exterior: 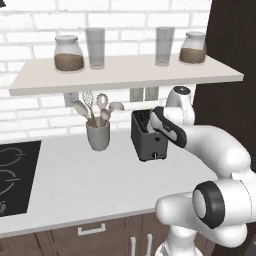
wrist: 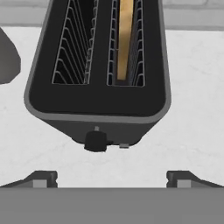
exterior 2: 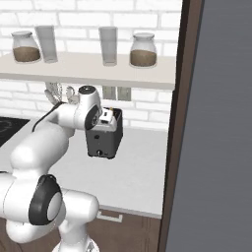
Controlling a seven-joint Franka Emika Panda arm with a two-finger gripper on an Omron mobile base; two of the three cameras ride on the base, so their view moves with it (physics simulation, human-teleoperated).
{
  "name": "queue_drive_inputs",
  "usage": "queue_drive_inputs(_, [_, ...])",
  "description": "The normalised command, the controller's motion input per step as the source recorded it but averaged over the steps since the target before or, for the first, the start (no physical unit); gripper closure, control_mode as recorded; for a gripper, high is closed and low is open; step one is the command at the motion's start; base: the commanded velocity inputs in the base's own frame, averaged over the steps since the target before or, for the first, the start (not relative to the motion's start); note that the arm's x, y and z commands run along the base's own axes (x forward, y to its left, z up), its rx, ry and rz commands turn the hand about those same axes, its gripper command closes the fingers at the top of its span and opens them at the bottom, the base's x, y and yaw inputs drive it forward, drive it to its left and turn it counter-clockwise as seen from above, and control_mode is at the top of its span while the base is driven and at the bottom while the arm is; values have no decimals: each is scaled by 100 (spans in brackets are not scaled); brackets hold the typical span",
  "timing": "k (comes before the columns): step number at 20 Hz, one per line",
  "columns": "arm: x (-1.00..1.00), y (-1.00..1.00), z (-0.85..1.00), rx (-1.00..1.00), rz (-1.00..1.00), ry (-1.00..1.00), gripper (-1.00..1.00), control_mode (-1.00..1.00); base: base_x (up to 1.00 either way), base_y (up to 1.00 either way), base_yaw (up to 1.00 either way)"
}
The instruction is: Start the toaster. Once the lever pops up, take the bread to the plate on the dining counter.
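Toaster: the boxy dark grey two-slot toaster [exterior: 146, 137] stands on the speckled pale grey worktop [exterior: 90, 185], near the white brick wall, just right of the grey utensil cup [exterior: 98, 135] of wooden spoons.
Bread: a yellow-tan slice of bread [wrist: 125, 39] stands on edge deep in the right-hand slot in the hand view; the other slot shows bare wire racks.
Lever: a small black block sits on the toaster's narrow front face, beside a small pale silvery mark.
Gripper: the two-finger gripper [wrist: 112, 178] hangs above the toaster's front end, looking down on it, jaws spread wide, nothing between them, touching nothing.
Shelf: a pale wall shelf [exterior: 125, 75] above carries two lidded glass jars of brown grains and two clear tumblers.
Hob: a black hob [exterior: 15, 175] lies at the worktop's left end.
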Motion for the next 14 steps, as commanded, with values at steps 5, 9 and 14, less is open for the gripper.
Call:
queue_drive_inputs(5, [4, 0, -11, 0, 0, 0, -100, -100, 0, 0, 0])
queue_drive_inputs(9, [3, 0, -13, 0, 0, 0, -100, -100, 0, 0, 0])
queue_drive_inputs(14, [19, 0, -10, 0, 0, 0, -100, -100, 0, 0, 0])
